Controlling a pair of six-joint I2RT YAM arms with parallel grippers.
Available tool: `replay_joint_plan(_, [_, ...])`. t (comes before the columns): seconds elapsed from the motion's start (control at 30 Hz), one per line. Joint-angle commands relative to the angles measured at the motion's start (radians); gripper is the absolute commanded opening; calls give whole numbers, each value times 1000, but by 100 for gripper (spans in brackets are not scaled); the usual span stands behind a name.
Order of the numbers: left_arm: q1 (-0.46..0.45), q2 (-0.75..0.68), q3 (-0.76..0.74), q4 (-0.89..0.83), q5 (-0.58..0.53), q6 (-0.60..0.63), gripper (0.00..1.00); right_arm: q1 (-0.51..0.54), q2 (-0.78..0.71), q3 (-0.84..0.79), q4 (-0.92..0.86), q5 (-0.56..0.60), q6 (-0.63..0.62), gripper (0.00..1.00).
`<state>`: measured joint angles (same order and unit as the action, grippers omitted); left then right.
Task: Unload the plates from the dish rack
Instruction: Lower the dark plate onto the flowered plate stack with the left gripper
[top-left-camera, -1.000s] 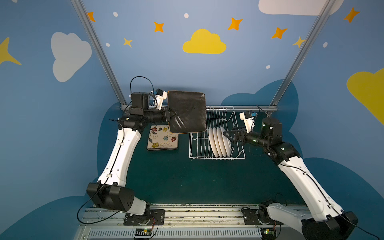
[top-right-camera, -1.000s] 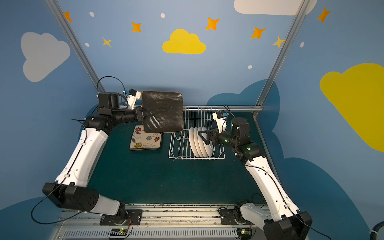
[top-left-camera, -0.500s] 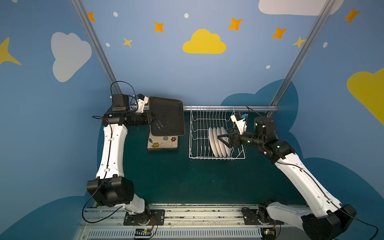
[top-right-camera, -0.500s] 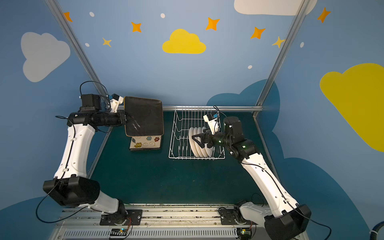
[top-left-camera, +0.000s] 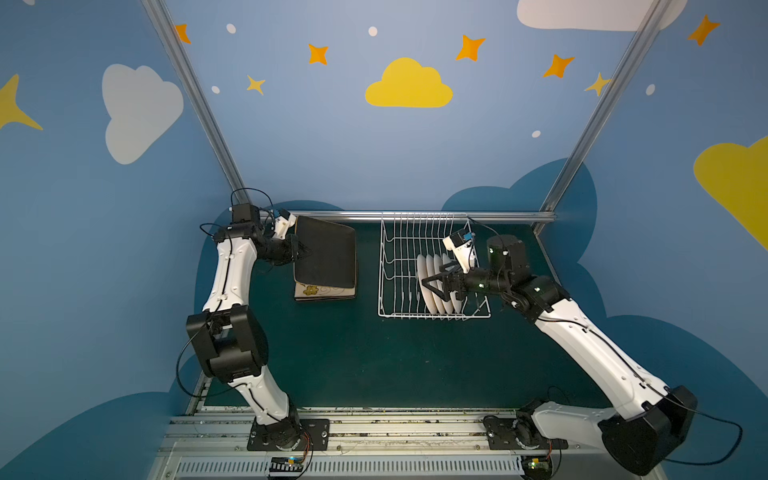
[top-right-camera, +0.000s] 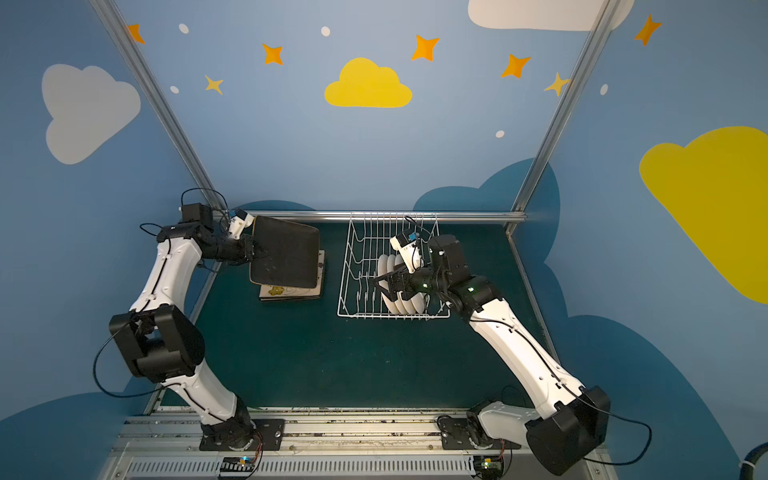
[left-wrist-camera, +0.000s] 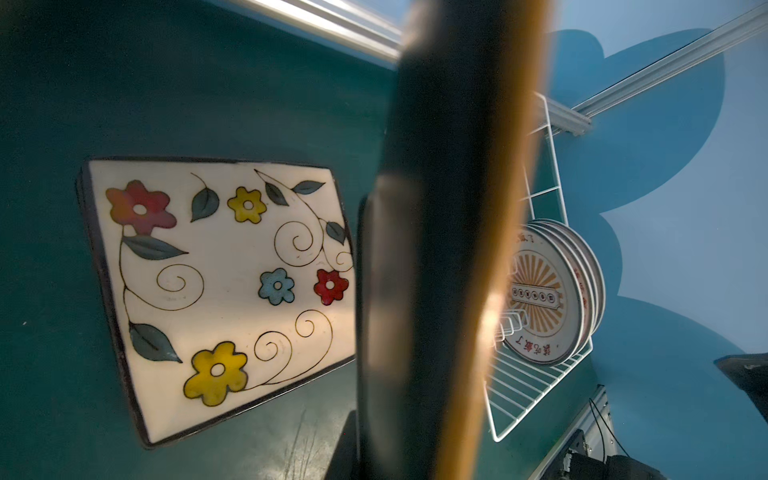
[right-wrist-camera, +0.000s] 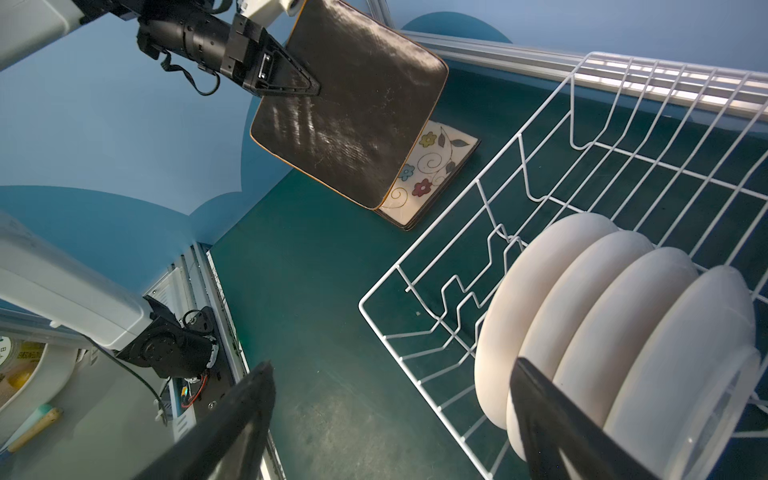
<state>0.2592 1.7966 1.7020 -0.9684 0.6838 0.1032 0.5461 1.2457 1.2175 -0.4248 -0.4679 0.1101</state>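
holding a black-backed square plate (top-left-camera: 328, 249) above the flowered stack (top-left-camera: 324, 292) on the counter (top-left-camera: 353, 353), the left tool (top-left-camera: 305, 251) is clenched; the right tool (top-left-camera: 433, 286) gapes at four round white plates (top-left-camera: 428, 264) left in the dish rack (top-left-camera: 397, 239).

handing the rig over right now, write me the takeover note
Left gripper: shut on a black-backed square plate, held tilted above the stack of square plates on the table, left of the dish rack.
Right gripper: open, at the row of round white plates, gripping none.
Done: no square plates in the rack.
Left: set the held plate on the stack, then unload all four round plates standing in the rack.
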Motion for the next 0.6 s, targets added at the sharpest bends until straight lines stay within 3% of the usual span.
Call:
replay_joint_plan(0.0, [18, 31, 60, -17, 110, 75, 3, 12, 6, 45, -8, 19, -4, 88])
replay_joint_plan(0.57, [34, 326, 240, -70, 213, 98, 3, 49, 76, 112, -64, 58, -32, 88])
